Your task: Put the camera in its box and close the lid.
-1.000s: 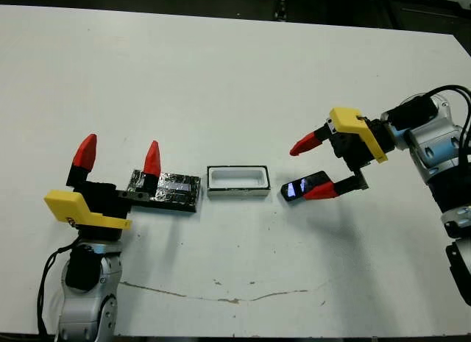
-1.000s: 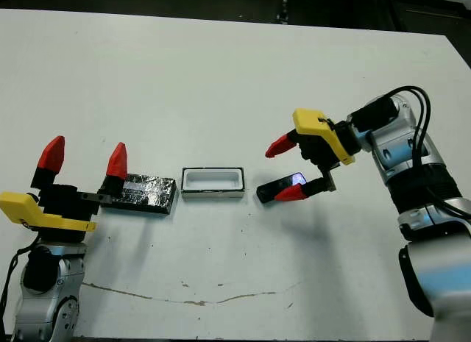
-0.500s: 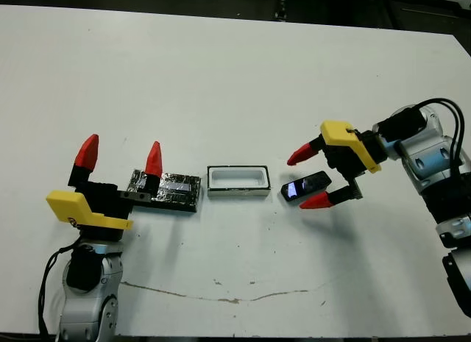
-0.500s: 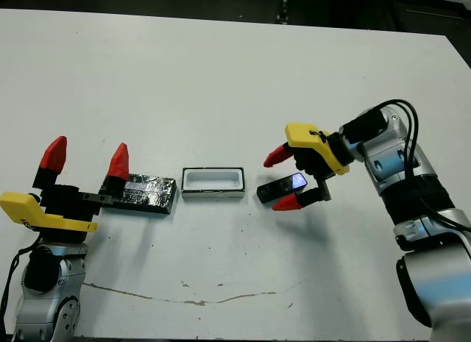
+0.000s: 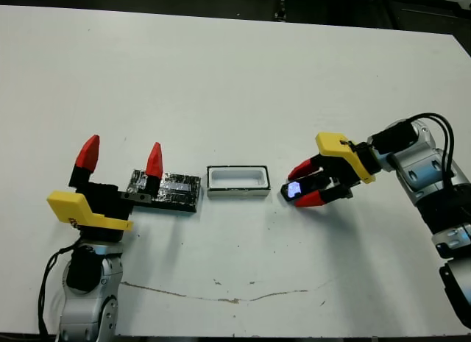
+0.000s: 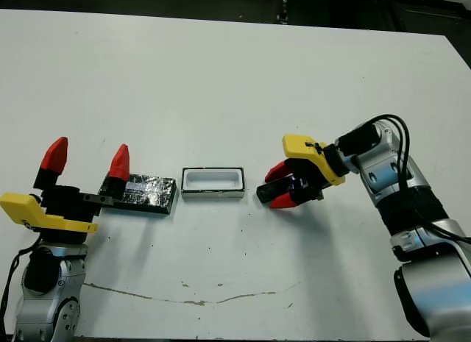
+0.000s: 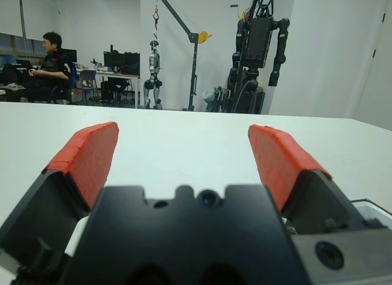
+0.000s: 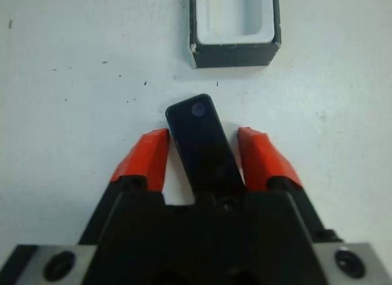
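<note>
My right pincer (image 8: 202, 155) sits low over the tabletop (image 5: 235, 77), right of centre, its two red fingers (image 8: 147, 157) straddling the camera (image 8: 202, 144). The fingers are partly closed in around it, with a narrow gap showing on each side in the right wrist view; not pinching it. The camera lies flat on the tabletop, slightly skewed between the fingers, its bluish screen catching light in the head view. Its free end points left, toward the box (image 5: 237, 182), which sits just beside it but apart, open side up, white inside walls showing.

Lid (image 5: 169, 190) lies flat on the tabletop left of the box, close to it, crinkly shine, pale strip on top.

My left pincer (image 5: 120, 157) is at the lid's left end, fingers spread wide and pointing up, holding nothing.
</note>
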Controlling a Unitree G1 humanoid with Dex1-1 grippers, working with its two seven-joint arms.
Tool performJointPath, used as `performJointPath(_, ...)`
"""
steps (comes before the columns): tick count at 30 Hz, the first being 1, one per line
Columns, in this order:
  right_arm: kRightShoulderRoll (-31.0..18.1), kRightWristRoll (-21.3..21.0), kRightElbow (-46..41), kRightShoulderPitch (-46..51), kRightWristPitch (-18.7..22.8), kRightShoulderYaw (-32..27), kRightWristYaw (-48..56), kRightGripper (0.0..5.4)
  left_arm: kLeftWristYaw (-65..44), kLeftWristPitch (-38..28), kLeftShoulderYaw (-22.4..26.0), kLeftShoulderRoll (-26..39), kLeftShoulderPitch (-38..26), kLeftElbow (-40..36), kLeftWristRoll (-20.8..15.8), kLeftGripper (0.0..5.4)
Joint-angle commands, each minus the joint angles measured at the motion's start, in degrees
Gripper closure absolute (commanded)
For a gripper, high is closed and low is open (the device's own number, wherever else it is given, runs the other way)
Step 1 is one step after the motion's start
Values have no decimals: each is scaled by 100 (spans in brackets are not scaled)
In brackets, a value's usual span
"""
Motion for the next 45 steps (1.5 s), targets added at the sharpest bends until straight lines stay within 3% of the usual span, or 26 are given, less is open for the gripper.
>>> performJointPath(1,2,4,-56,238,-46,-57,-120,310,-53,-34,-1,30,74,66,-1,0)
performJointPath(6,-35,24,-164,310,-6,-159,-263,375,30,12,-9,1,80,20,98,0)
performJointPath(9,-75,104,-317,343,105,-262,-320,375,11,22,-8,-3,72,19,61,0)
performJointPath(13,-65,263,-455,410,-57,-557,-547,375,19,35,-15,8,68,3,86,0)
performJointPath(23,-11,584,-1018,89,1216,-1134,-1265,375,-14,1,-13,7,28,49,48,0)
performJointPath(31,736,902,-404,-577,1493,-1139,-1485,375,16,62,-23,12,16,7,73,0)
performJointPath(37,1328,783,-442,-707,1648,-756,-1637,375,17,41,-8,11,55,-22,57,0)
performJointPath(45,1752,649,-239,-871,1606,-309,-1548,375,156,-115,122,12,50,8,232,0)
